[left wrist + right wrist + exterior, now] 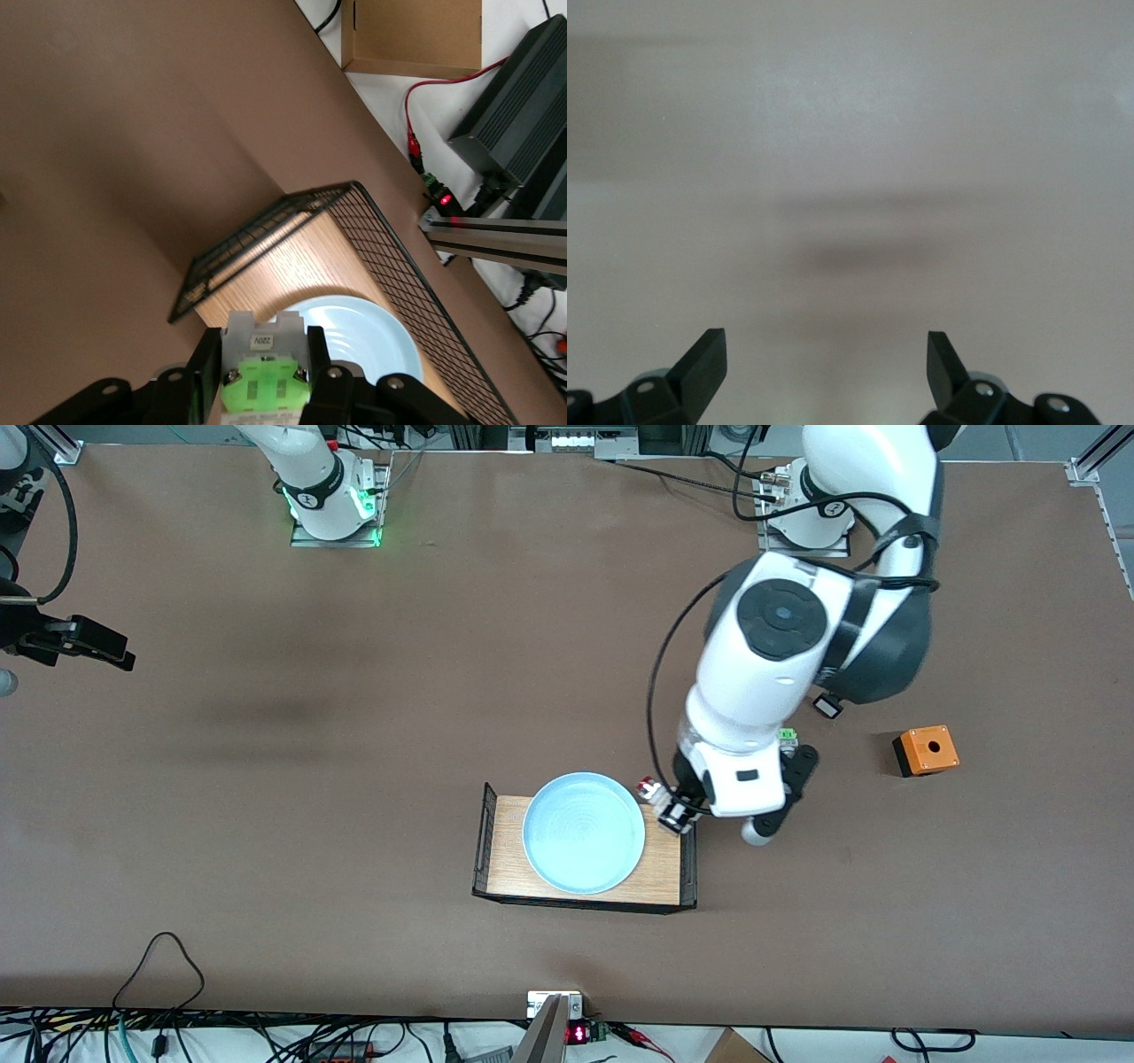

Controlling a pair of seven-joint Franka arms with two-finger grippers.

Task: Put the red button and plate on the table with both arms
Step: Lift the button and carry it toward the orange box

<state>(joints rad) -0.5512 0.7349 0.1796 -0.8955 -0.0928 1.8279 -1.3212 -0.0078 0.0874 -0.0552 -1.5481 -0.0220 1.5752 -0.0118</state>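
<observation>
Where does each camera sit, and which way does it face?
Front view: high across the table, facing both arm bases; left gripper shut on the small red-capped button over the light-wood tray.
Left wrist view: on the left wrist, sharing the round pale-blue plate with the front view.
Right wrist view: over bare brown table; open right gripper.

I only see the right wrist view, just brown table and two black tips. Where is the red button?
Observer: The left tool is shut on the small red-capped button with the green block.
Operator: Is it on the table yet?
Observer: No, it is over the edge of the light-wood tray with black wire ends.
Operator: And the plate?
Observer: The round pale-blue glossy plate lies on that tray.
</observation>
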